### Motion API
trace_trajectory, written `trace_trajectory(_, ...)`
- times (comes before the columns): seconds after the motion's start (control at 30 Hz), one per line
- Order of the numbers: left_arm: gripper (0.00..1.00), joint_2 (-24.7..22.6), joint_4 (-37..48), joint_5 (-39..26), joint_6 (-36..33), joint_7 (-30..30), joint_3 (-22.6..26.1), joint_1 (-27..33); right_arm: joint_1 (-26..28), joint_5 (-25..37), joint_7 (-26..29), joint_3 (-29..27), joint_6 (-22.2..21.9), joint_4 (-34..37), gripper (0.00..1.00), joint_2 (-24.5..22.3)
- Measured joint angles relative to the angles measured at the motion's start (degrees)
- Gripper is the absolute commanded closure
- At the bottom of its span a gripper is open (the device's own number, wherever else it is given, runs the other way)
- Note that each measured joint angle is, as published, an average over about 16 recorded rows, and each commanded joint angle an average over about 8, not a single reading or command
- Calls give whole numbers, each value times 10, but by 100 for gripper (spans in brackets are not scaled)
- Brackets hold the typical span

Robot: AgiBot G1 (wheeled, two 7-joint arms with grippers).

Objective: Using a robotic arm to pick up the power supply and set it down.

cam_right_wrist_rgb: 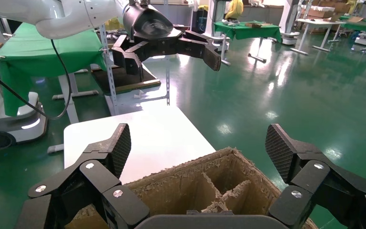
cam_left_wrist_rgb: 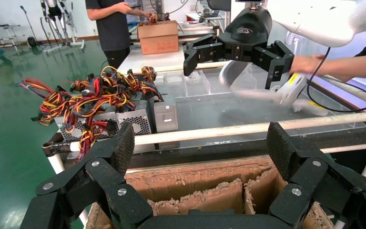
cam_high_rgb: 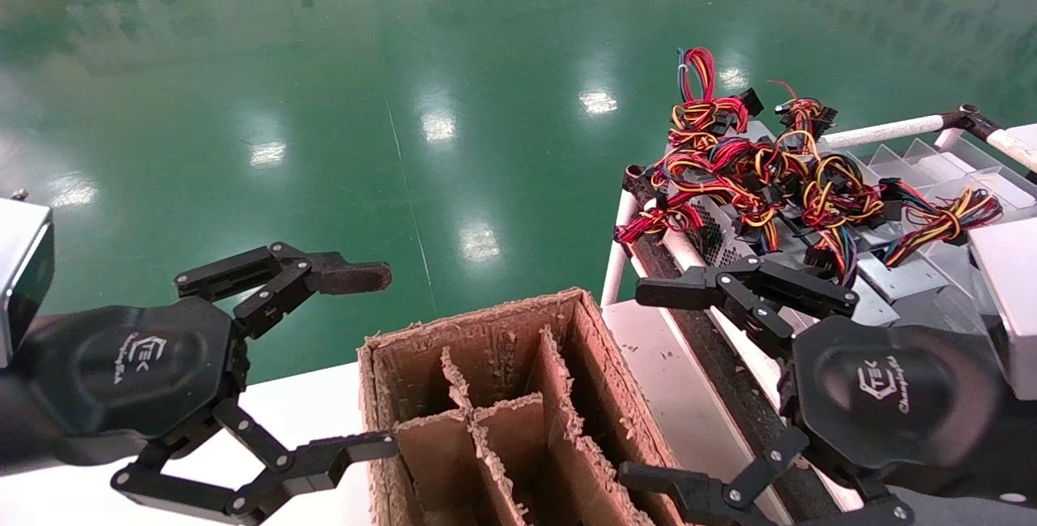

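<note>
While both grippers are hovering with fingers spread wide, the power supply (cam_high_rgb: 895,276) is lying untouched in a rack (cam_high_rgb: 883,134).
The right gripper (cam_high_rgb: 689,384) is hanging beside the rack, the left gripper (cam_high_rgb: 377,360) near a divided cardboard box (cam_high_rgb: 486,396) on the white table (cam_high_rgb: 300,412); the supply's long axis cannot be told under tangled wires (cam_high_rgb: 778,177). A glossy green floor (cam_high_rgb: 405,64) is stretching beyond.

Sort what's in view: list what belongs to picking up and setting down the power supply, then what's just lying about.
Belongs to the job:
- right hand, open, empty
- power supplies with wire bundles, on the rack
- divided cardboard box, possibly the drop spot

Lying about:
- left hand, open, idle
- white table
</note>
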State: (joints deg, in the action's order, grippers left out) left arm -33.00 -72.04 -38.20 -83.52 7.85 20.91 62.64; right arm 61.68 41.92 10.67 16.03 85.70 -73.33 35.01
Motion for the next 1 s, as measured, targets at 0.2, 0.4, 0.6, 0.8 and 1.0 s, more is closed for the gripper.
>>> trace_trajectory(0.2, 0, 0, 0, 0, 0, 0, 0, 0, 0, 0, 0, 0, 0, 0, 0, 0)
trace_trajectory(0.4, 0, 0, 0, 0, 0, 0, 0, 0, 0, 0, 0, 0, 0, 0, 0, 0)
trace_trajectory(0.6, 0, 0, 0, 0, 0, 0, 0, 0, 0, 0, 0, 0, 0, 0, 0, 0)
trace_trajectory(0.8, 0, 0, 0, 0, 0, 0, 0, 0, 0, 0, 0, 0, 0, 0, 0, 0)
trace_trajectory(1.0, 0, 0, 0, 0, 0, 0, 0, 0, 0, 0, 0, 0, 0, 0, 0, 0)
